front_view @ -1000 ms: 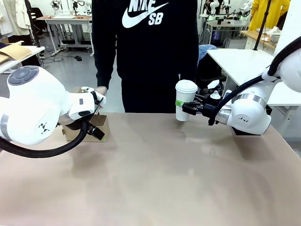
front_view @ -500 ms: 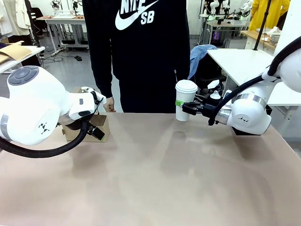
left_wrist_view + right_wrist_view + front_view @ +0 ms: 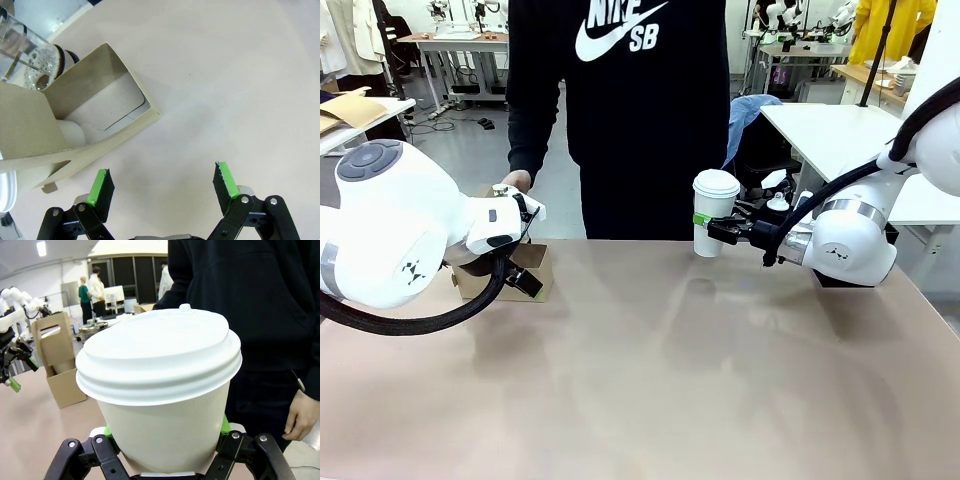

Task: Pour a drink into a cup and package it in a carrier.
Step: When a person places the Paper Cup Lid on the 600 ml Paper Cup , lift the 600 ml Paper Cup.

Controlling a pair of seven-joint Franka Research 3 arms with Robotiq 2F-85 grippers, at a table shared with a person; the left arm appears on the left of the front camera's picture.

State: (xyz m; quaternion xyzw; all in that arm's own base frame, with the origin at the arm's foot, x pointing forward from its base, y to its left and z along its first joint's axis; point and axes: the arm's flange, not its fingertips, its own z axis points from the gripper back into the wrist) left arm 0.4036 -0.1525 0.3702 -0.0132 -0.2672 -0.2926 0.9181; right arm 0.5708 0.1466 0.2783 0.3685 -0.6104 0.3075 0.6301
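Front view: the right tool point(image 3: 708, 228) grips the lidded cup point(image 3: 716, 200) at the worktop's point(image 3: 650, 380) far edge, and the carrier point(image 3: 532, 272) stands far left. Left wrist view: the left tool point(image 3: 162, 181) gapes wide (empty) beside the carrier. Packaging seems due next: move the cup left and lower it in upright.

Left arm point(image 3: 390, 240) comes in from the left, wrist bent downward; left end effector point(image 3: 162, 181) points down, fingers spread wide, nothing between them; right arm point(image 3: 845, 240) reaches level toward the middle; right end effector point(image 3: 720, 228) lies horizontal, clamped on the cup point(image 3: 714, 200).
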